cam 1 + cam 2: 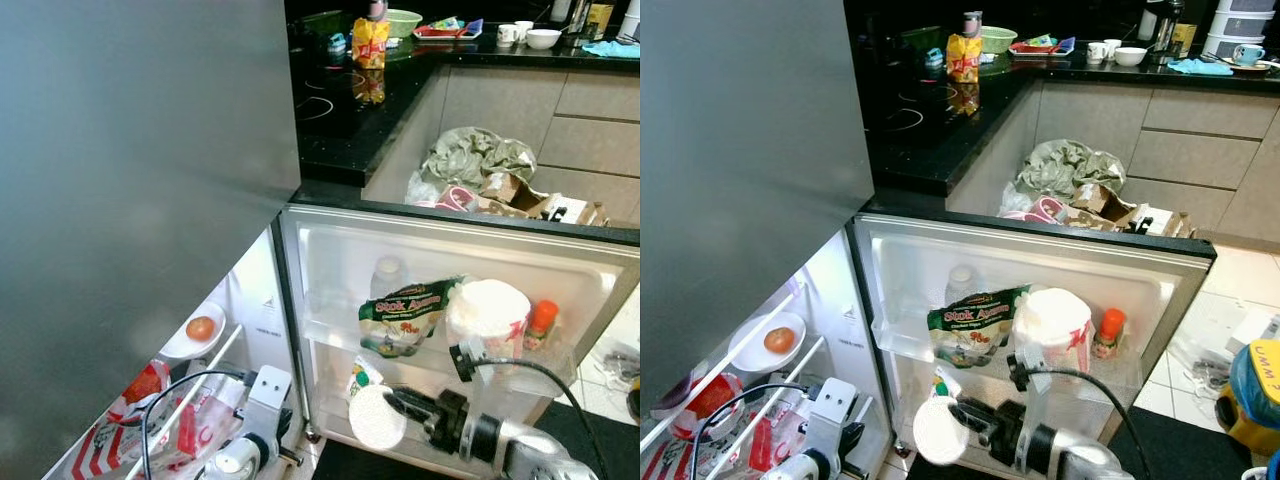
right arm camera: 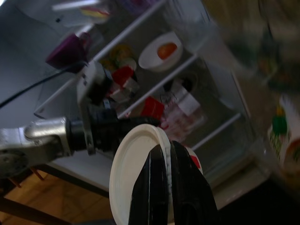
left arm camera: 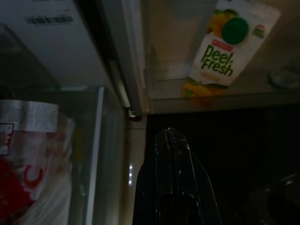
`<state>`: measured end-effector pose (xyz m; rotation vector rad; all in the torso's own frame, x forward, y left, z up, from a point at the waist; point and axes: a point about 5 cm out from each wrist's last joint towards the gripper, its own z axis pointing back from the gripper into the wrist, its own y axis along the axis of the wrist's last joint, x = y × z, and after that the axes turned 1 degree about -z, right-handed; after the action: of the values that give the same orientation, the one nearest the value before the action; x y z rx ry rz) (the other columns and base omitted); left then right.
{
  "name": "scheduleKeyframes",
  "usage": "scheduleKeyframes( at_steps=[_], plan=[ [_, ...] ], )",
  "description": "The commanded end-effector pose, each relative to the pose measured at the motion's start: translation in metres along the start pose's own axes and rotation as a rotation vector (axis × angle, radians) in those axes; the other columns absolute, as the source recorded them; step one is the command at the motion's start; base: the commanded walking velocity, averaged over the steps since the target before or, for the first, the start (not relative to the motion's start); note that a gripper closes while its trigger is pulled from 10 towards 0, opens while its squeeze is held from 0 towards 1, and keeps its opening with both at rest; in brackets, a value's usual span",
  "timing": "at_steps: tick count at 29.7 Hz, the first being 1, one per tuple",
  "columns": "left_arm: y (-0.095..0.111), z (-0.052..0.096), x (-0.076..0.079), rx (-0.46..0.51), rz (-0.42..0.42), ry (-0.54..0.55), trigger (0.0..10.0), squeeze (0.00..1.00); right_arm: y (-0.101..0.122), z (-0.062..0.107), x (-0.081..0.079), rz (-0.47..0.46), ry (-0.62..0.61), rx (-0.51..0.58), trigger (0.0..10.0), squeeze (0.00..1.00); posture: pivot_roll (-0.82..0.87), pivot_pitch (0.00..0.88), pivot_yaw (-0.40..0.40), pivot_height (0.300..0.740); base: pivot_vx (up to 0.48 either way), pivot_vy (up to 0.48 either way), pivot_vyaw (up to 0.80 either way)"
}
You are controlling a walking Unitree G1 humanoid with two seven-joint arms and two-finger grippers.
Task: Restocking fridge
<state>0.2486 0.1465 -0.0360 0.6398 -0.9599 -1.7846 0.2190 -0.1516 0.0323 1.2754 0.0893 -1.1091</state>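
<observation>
Right gripper [image 1: 392, 408] clamps white tub [image 1: 377, 417]; left gripper [image 3: 169, 136] closed near "Peel Fresh" carton [image 3: 224, 49]; "Stok Ayam" bag [image 1: 405, 315].

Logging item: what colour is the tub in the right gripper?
White tub, clearest in right wrist view.

A white tub [image 1: 940, 431] is held by its rim in the right gripper [image 1: 962, 415] in front of the open fridge door [image 1: 1040, 250]. In the door shelf [image 1: 900, 345] a green bag [image 1: 975, 325], a white tub [image 1: 1055, 325] and an orange-capped bottle [image 1: 1107, 333] are seen side by side. Inside the fridge, a plate [image 1: 750, 352] bearing a tomato [image 1: 779, 340] is set on a shelf. The left gripper [image 1: 845, 440] is seen low beside the fridge. A yellow packet [image 1: 962, 56] stands on the black counter [image 1: 930, 140].
</observation>
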Motion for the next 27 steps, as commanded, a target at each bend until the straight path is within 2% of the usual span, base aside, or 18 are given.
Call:
scheduleKeyframes(
  at_steps=[1,9,17,18,23,27],
  plan=[
    [-0.001,0.001,-0.002,-0.007,-0.013,-0.003,10.0,0.0,0.009,0.002,-0.004,0.006,0.0,0.044,10.0,0.0,-0.15,0.015,0.057,0.74,0.0,0.0,0.0],
    [0.003,-0.001,-0.002,-0.002,-0.019,-0.018,10.0,0.0,0.04,0.015,-0.011,0.04,0.038,0.171,10.0,0.0,-0.16,0.01,0.072,0.74,0.0,0.0,0.0],
    [0.004,-0.002,0.001,-0.003,-0.016,-0.037,10.0,0.0,0.085,0.046,-0.011,0.016,0.069,0.375,10.0,0.0,-0.17,0.011,0.071,0.74,0.0,0.0,0.0],
    [0.004,-0.002,0.001,-0.002,-0.012,-0.039,10.0,0.0,0.091,0.045,-0.009,0.019,0.063,0.381,10.0,0.0,-0.18,0.011,0.067,0.74,0.0,0.0,0.0],
    [0.004,-0.002,0.001,0.002,-0.007,-0.038,10.0,0.0,0.094,0.044,-0.01,0.024,0.068,0.377,10.0,0.0,-0.17,0.01,0.061,0.74,0.0,0.0,0.0],
    [0.004,-0.001,0.0,0.016,0.012,-0.029,10.0,0.0,0.1,0.036,-0.019,0.024,0.116,0.369,10.0,0.0,-0.17,0.011,0.049,0.74,0.0,0.0,0.0]
  ],
)
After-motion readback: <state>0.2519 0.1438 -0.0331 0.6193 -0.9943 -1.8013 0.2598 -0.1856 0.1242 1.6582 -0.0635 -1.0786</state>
